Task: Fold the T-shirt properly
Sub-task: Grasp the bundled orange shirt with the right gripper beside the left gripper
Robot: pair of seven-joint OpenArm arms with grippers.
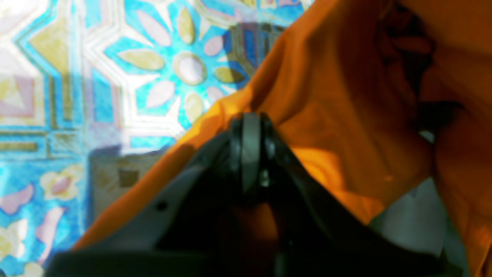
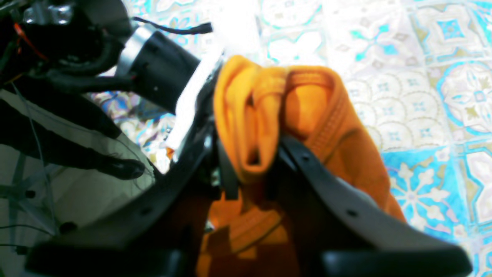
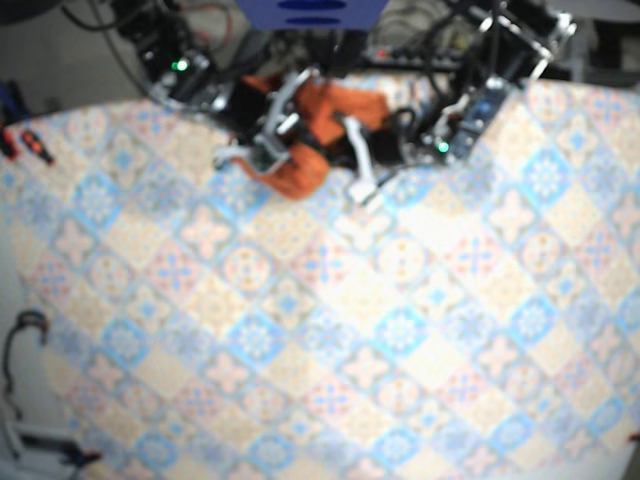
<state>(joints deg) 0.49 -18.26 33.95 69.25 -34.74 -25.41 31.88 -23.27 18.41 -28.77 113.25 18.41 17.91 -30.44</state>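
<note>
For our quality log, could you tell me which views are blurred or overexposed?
Left wrist view: soft focus, jaws nearly black against the bright T-shirt; right wrist view: glare bleaches the tablecloth at top; base view: blurred throughout.

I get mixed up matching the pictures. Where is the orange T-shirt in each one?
Left wrist: T-shirt fills the right side, around the left claw.
Right wrist: middle, bunched in the right claw.
Base: top middle.
Shared landmark: the blue patterned tablecloth.
</note>
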